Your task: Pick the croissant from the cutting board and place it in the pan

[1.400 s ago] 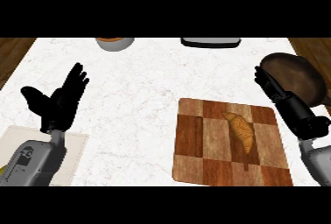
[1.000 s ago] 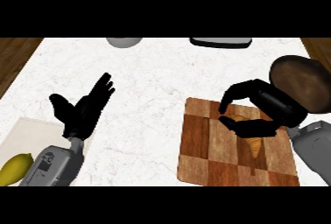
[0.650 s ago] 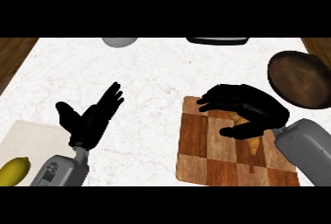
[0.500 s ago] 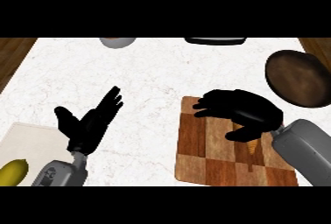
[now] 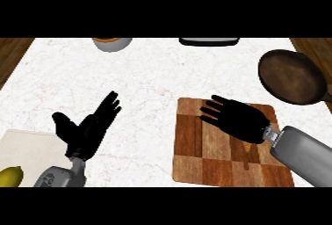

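Nearest, well left of board: noted a yellow fruit lying on a white mat.

Left of board, apart from it: logged left hand, released, fingers straight and pointing up and away, holding nothing. Taken as resting.

Over board's middle and far half: logged right hand, palm down, fingers stretched toward the board's far left corner, not curled. Judged released, grasping nothing yet.

Croissant: found on board, almost wholly hidden under right palm. Saw only a small golden-brown tip, tapering, at the palm's near edge. Could not tell whether palm touched it. Shape and lie of the rest not visible.

Step in hand, judged: closing on croissant. Advised for doing it well: lower palm squarely over the pastry, bring thumb and fingers in from opposite long sides, curl under its curve rather than press down flat, since a flaky, soft thing likely crushes or slides on wood. Lift straight up off board before swinging away.

Beyond board's far right corner: noted pan, dark brown, round, nothing in it. Short carry expected, up and to the right.

Farthest beyond board: saw a bowl to the left and a dark tray, both cut by the view's edge.
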{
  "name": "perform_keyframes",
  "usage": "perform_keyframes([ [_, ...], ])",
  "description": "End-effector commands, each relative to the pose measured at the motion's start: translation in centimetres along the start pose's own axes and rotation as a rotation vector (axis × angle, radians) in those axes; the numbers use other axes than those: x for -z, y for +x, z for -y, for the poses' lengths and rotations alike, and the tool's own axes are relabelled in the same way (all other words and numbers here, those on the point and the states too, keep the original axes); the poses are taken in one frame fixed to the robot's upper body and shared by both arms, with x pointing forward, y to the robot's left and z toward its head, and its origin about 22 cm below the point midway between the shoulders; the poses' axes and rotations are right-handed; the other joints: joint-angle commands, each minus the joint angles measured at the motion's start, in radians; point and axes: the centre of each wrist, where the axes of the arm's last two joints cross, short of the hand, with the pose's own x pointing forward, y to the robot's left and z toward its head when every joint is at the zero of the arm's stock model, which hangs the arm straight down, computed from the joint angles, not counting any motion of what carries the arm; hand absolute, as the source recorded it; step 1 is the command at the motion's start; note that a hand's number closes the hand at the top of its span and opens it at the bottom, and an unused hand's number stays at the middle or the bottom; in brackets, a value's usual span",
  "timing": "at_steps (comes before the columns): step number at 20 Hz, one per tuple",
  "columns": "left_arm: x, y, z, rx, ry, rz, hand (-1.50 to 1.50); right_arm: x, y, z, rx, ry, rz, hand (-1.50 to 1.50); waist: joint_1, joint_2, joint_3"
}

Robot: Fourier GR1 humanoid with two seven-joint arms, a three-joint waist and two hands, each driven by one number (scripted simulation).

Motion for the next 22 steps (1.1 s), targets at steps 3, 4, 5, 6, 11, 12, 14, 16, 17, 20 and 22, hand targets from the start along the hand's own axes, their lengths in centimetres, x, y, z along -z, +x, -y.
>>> perform_keyframes([
  [3, -0.7, 0.6, -0.2, -0.013, 0.009, 0.010, 0.00, 1.6, 5.9, -0.2, -0.268, 0.286, -0.159, -1.50, -0.014, -0.004, 0.001],
  [4, -1.1, -1.2, 0.3, -0.009, -0.006, -0.004, 0.00, 2.3, 5.7, -0.2, -0.291, 0.353, -0.201, -1.50, -0.006, 0.004, 0.001],
  [5, -0.7, -0.5, 0.3, -0.003, 0.002, 0.014, 0.00, 2.4, 7.6, -0.4, -0.312, 0.381, -0.195, -1.50, -0.013, 0.005, 0.002],
  [6, -1.0, 0.5, -0.1, 0.004, 0.015, -0.004, 0.00, 2.5, 9.4, -0.8, -0.337, 0.387, -0.215, -1.50, -0.011, 0.005, 0.004],
  [11, -0.8, 0.0, -0.4, 0.018, 0.001, 0.003, 0.00, 4.2, 14.9, -1.5, -0.341, 0.451, -0.299, -1.50, -0.005, 0.016, 0.005],
  [12, -0.3, 0.3, -0.9, 0.000, 0.005, 0.043, 0.00, 4.5, 12.1, -2.5, -0.301, 0.482, -0.308, -1.50, 0.000, 0.019, 0.005],
  [14, -2.0, -0.5, -1.0, 0.008, 0.000, 0.014, 0.00, 4.0, 13.7, -2.5, -0.277, 0.475, -0.303, -1.50, 0.002, 0.017, 0.005],
  [16, -0.3, 2.2, -0.4, 0.004, -0.012, 0.022, 0.00, 2.6, 13.4, -3.4, -0.303, 0.441, -0.329, -1.50, -0.002, 0.018, 0.005],
  [17, -1.4, -0.4, -1.0, 0.004, -0.014, 0.012, 0.00, 3.9, 14.4, -3.4, -0.314, 0.451, -0.333, -1.50, 0.001, 0.018, 0.005],
  [20, -1.0, 0.1, -0.4, 0.006, -0.008, 0.001, 0.00, 2.3, 15.2, -3.5, -0.358, 0.424, -0.346, -1.50, -0.002, 0.017, 0.005],
  [22, 0.0, 0.3, 0.6, 0.002, -0.025, 0.005, 0.00, 3.1, 13.7, -5.3, -0.395, 0.437, -0.362, -1.50, 0.000, 0.019, 0.005],
])
